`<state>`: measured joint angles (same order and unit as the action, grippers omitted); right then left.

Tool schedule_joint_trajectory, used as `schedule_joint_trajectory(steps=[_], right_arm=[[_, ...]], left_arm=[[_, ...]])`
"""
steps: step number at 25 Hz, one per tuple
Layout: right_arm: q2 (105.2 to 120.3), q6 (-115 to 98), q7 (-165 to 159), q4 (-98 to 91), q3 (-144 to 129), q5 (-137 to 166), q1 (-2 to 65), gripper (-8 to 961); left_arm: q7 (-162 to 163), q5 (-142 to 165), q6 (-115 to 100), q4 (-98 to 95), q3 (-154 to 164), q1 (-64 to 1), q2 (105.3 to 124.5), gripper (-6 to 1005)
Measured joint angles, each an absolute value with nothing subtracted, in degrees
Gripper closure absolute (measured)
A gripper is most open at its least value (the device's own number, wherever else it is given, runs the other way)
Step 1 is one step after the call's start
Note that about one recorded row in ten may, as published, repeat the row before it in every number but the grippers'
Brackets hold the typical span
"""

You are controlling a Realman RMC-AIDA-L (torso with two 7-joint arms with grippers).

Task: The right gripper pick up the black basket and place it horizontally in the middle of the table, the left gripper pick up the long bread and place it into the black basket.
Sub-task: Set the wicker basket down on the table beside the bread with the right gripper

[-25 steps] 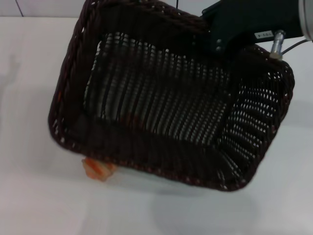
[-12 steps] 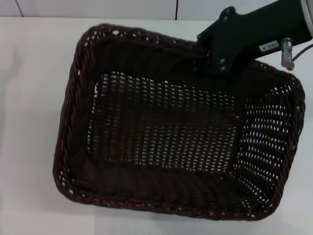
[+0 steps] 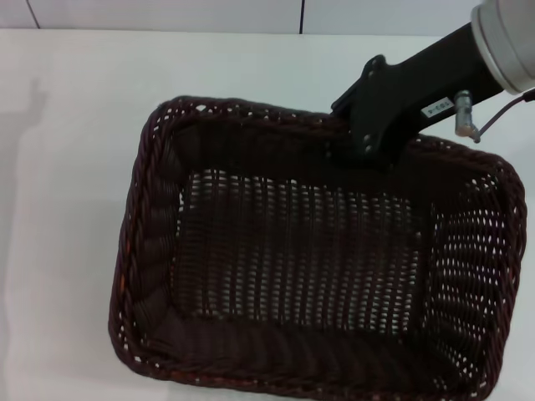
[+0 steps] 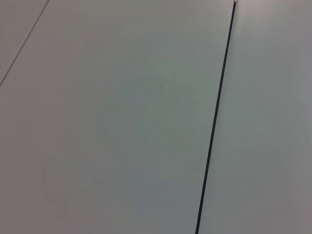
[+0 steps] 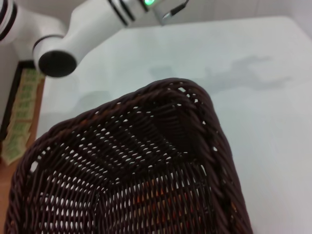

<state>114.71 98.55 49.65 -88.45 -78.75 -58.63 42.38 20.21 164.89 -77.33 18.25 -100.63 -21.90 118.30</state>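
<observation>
The black basket (image 3: 150, 217) fills most of the head view, open side up and slightly tilted over the white table (image 3: 67, 167). My right gripper (image 3: 361, 138) is shut on its far rim and holds it. In the right wrist view the basket's rim and wall (image 5: 195, 112) are close up. Faint orange patches (image 5: 163, 192) show through the weave there; I cannot tell if they are the long bread. The bread is hidden in the head view. My left arm with its green ring light (image 5: 148, 3) hangs above the far side of the table. Its gripper tip (image 5: 173, 10) is barely visible.
The left wrist view shows only a pale panel with a dark seam (image 4: 214, 122). In the right wrist view a wooden floor strip and a green-patterned object (image 5: 17, 126) lie beyond the table edge. White tabletop shows left of the basket.
The basket has moved toward the near right and levelled out in my right gripper. The orange bread that peeked out under its near left corner one second ago is now covered.
</observation>
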Motion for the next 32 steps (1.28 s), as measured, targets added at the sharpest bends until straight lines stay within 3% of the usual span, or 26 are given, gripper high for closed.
schedule_joint_trajectory(steps=[7, 19, 26, 32], right_arm=[[113.03, 99.2, 47.3, -79.5, -83.5, -58.8, 48.5, 807], [111.7, 99.6, 45.1, -67.1, -87.5, -58.2, 56.1, 808], [112.57, 99.1, 46.9, -60.4, -88.3, -54.8, 59.4, 807], [114.42, 97.6, 48.7, -54.2, -88.3, -50.1, 62.8, 808]], left_arm=[[19.5, 164.9, -77.3, 18.6, -101.0, -22.0, 118.3, 136], [19.5, 164.9, -77.3, 18.5, -101.6, -22.4, 118.21, 136], [19.4, 164.9, -77.3, 18.5, -101.6, -22.5, 118.24, 136], [19.4, 164.9, -77.7, 18.4, -101.6, -22.6, 118.39, 136]])
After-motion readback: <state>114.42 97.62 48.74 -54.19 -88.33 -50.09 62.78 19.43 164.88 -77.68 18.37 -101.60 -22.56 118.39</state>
